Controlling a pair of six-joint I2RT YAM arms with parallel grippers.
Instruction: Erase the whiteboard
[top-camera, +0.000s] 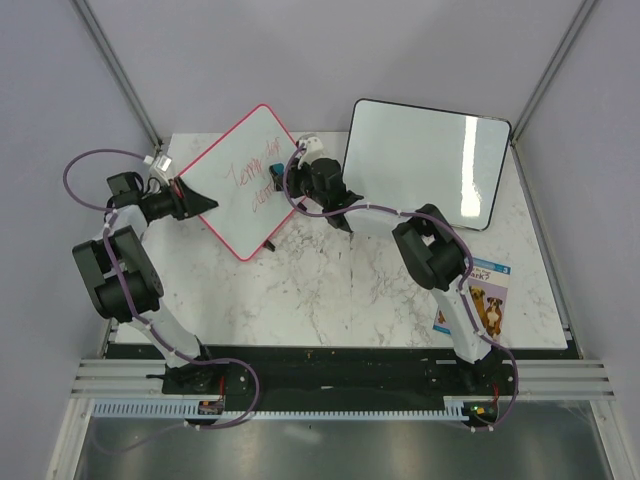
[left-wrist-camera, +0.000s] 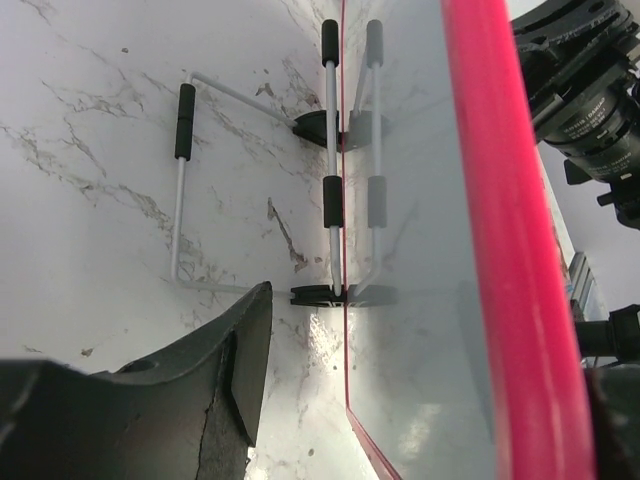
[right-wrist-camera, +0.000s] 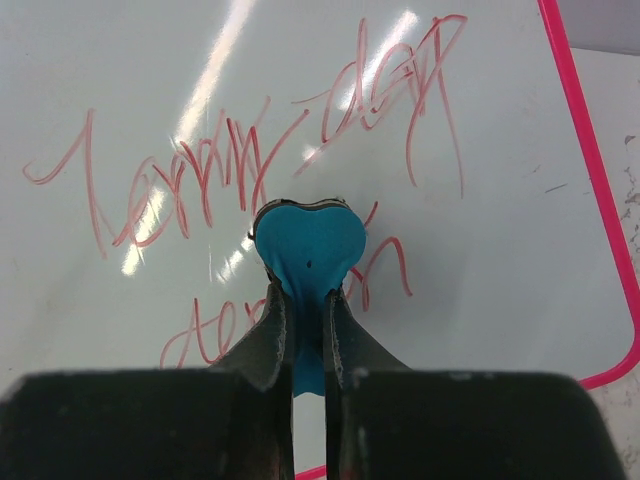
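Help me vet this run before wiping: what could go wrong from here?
The whiteboard stands on a thin wire stand; a push from the right gripper could tip or slide it if the left gripper straddling its edge isn't gripping firmly. The small blue eraser may leave red writing smeared.

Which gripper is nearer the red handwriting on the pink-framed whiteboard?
Right. The right gripper holds a blue eraser right at the red handwriting; the left gripper straddles the whiteboard at its outer edge, off to the side of the writing.
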